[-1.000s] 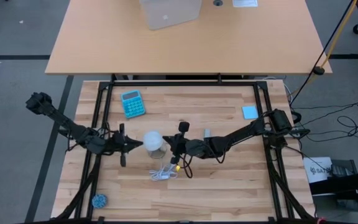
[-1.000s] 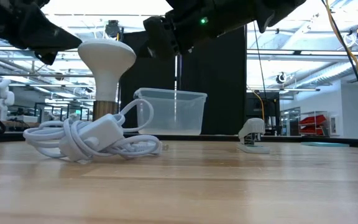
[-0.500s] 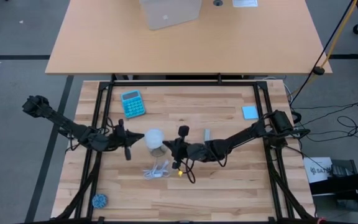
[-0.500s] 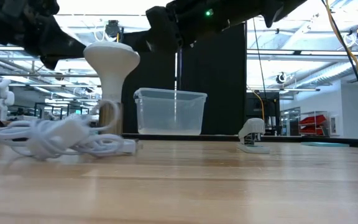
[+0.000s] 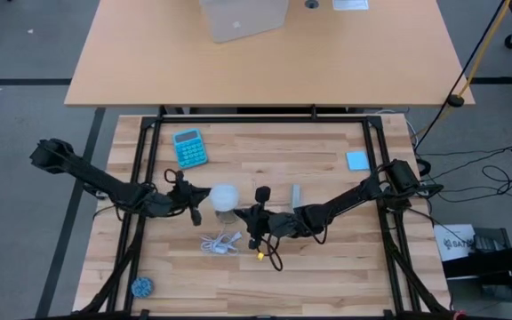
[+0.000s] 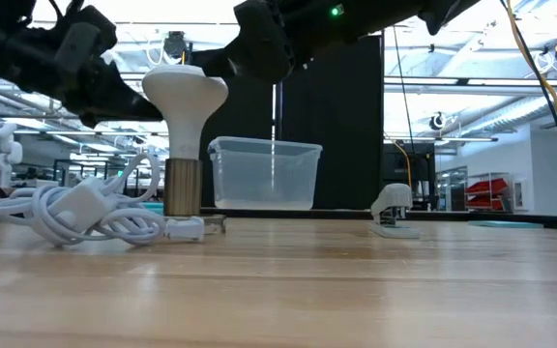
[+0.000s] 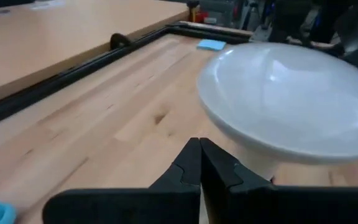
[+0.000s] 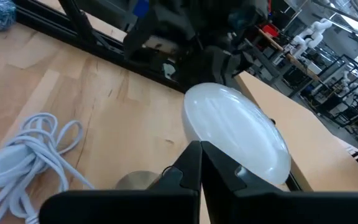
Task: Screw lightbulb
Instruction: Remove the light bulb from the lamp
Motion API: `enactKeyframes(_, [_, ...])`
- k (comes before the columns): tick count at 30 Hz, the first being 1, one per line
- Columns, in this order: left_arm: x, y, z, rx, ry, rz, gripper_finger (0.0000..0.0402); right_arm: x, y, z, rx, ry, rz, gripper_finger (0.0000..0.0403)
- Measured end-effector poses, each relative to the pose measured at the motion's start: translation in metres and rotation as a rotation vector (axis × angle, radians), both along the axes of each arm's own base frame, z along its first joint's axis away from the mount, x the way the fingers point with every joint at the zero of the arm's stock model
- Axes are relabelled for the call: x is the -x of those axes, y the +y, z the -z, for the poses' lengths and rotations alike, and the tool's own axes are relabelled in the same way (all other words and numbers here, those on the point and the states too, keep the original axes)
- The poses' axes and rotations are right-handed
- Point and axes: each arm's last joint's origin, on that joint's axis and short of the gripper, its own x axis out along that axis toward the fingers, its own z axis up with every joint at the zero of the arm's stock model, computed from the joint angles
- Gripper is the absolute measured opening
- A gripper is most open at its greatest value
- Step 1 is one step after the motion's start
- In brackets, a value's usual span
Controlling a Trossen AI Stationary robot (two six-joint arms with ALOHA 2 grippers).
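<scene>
The white lightbulb (image 5: 225,197) stands upright on the table with its dome up and its base in a round metallic socket (image 6: 183,188). The socket's white cord (image 5: 220,242) lies bundled on the table near it. My left gripper (image 5: 199,201) is shut, close beside the bulb's left side; the dome fills the upper right of its wrist view (image 7: 291,106). My right gripper (image 5: 246,214) is shut, close beside the bulb's right side; its wrist view shows the dome (image 8: 235,130) just past the fingertips. My left gripper's shut fingertips (image 7: 199,152) stand level at the bulb's narrowing body under the dome; I cannot tell whether they touch it. My right gripper's shut fingertips (image 8: 199,152) stand at the dome's lower edge (image 8: 229,163); I cannot tell whether they touch it.
A blue calculator (image 5: 190,148) lies at the far left, a blue note (image 5: 356,160) at the far right, a small grey bar (image 5: 296,194) right of the bulb, and a blue ball (image 5: 141,286) at the near left corner. A clear plastic box (image 6: 264,174) stands beyond the table.
My left gripper has gone toward the table's far edge, up to the bulb. My right gripper has gone a little toward the near edge. The bulb with its socket has slid a little toward the right edge, still upright, and the cord bundle has slid toward the left.
</scene>
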Motion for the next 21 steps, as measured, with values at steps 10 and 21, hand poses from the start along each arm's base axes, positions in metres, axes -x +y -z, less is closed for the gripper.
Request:
enactKeyframes(10, [-0.011, 0.003, 0.012, 0.098, 0.047, 0.075, 0.0, 0.003, 0.008, 0.001, 0.005, 0.013, -0.004, 0.0])
enactKeyframes(21, [-0.014, 0.007, 0.018, 0.227, 0.073, 0.117, 0.0, 0.007, 0.013, 0.005, 0.018, 0.038, 0.044, 0.0])
